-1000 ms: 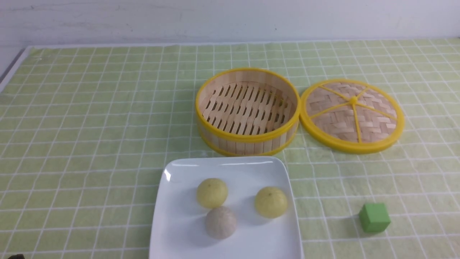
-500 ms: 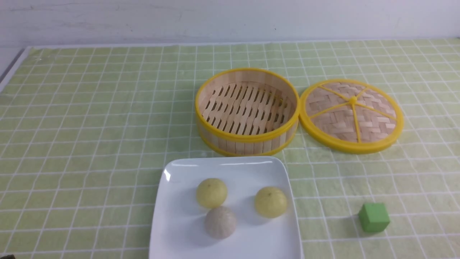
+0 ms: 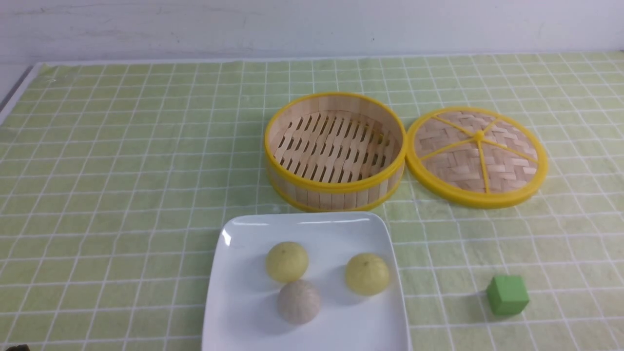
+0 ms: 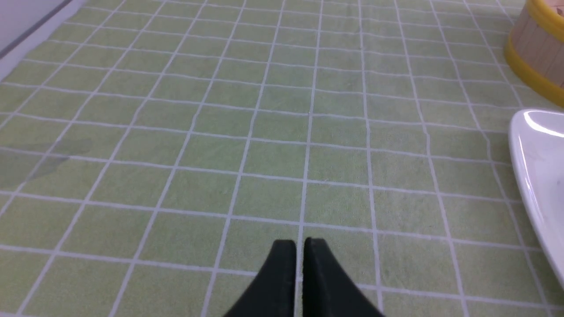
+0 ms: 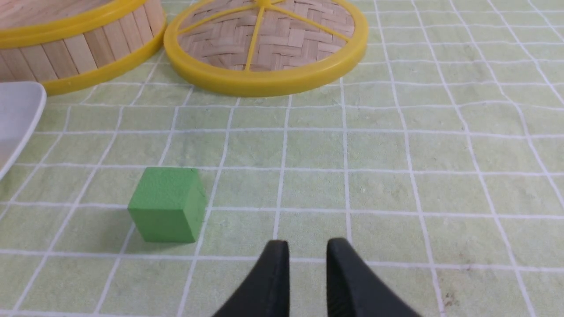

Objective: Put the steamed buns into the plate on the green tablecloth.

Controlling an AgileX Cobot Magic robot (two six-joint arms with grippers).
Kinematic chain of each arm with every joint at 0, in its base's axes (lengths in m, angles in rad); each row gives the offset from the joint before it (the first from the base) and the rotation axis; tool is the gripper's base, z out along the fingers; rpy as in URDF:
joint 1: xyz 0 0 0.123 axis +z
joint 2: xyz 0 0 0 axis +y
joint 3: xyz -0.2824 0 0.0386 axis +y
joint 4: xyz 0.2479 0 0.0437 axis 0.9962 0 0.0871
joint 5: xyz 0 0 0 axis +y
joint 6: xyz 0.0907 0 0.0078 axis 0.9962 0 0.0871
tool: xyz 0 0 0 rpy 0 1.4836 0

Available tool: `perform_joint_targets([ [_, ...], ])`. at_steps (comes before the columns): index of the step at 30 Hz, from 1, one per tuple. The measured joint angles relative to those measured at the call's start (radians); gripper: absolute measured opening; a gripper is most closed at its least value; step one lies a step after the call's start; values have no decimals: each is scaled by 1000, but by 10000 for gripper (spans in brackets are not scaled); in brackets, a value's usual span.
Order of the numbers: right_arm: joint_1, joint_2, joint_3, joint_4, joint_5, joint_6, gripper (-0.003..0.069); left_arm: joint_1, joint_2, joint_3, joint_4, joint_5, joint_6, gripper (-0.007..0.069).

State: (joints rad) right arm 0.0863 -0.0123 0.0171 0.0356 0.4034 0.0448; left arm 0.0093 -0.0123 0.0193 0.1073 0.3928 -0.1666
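Buns: three small round dome-shaped steamed buns lie on the plate, domes up; being round, they show no long axis. Two are pale yellow [image 3: 287,262] [image 3: 367,273]; one greyish-white bun [image 3: 299,301] sits nearest the robot, touching the left yellow one.
Plate: large glossy white square plate with rounded corners [image 3: 243,292] rests flat on the cloth, just in front of the steamer, its sides about parallel to the grid lines.
Cloth: light green tablecloth with a white grid of thin lines [image 3: 122,170] covers the desk.
Steamer: round bamboo steamer with yellow rim [image 3: 335,151] stands upright and holds nothing.
Lid: woven bamboo lid with yellow rim [image 3: 477,156] lies flat, touching the steamer on its right side.
Cube: small green cube [image 3: 507,294] sits right of the plate, apart from it.
Left claw: left claw [image 4: 299,243] is clenched, grasping nothing, above bare cloth.
Right claw: right claw [image 5: 307,246] stands slightly parted, grasping nothing, near the cube.
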Motion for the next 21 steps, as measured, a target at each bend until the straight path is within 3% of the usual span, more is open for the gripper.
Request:
perform_joint_targets([
  [21,0,0,0,0,0,-2,187,0,0,0,12,0,0,69],
])
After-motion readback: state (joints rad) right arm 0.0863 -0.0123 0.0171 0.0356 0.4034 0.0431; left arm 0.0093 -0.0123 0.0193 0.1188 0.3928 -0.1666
